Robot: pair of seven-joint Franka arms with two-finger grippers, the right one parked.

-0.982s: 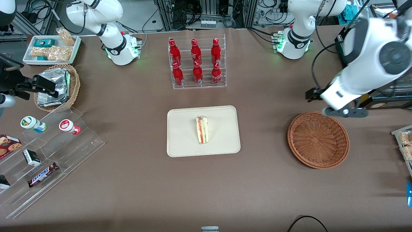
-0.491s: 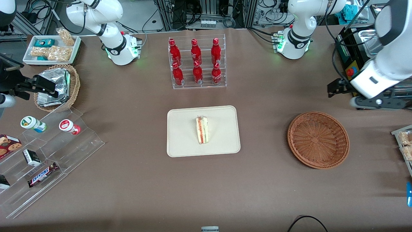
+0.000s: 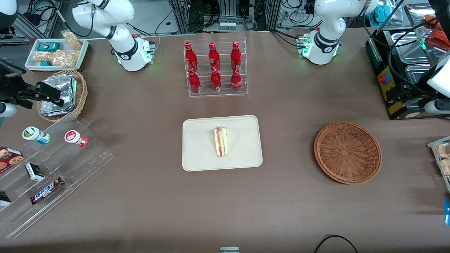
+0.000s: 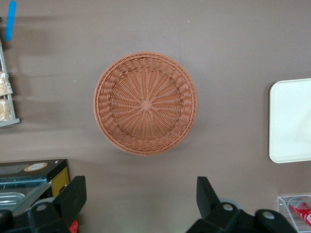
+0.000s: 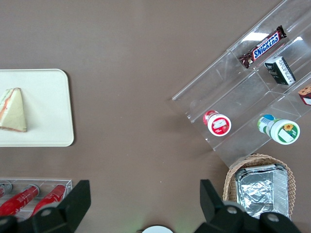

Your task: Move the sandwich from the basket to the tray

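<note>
The sandwich (image 3: 220, 142), a pale wedge with red-orange and green layers, lies on the cream tray (image 3: 200, 154) at the table's middle; it also shows in the right wrist view (image 5: 13, 110). The reddish-brown basket (image 3: 372, 165) is empty and sits toward the working arm's end. In the left wrist view my left gripper (image 4: 140, 194) is open and empty, high above the table. It sits beside the basket (image 4: 109, 116), farther from the front camera. An edge of the tray (image 4: 291, 121) shows there too. In the front view only the arm's wrist shows at the frame's edge.
A clear rack of red bottles (image 3: 215, 68) stands farther from the front camera than the tray. A black unit with steel pans (image 3: 397, 70) is near the working arm. Stepped acrylic shelves with snacks (image 3: 52, 168) and a tan basket of foil packets (image 3: 63, 95) lie toward the parked arm's end.
My left arm has swung from high up beyond the basket's far side out toward the working arm's end of the table, almost leaving the front view. The sandwich, tray and basket have not moved.
</note>
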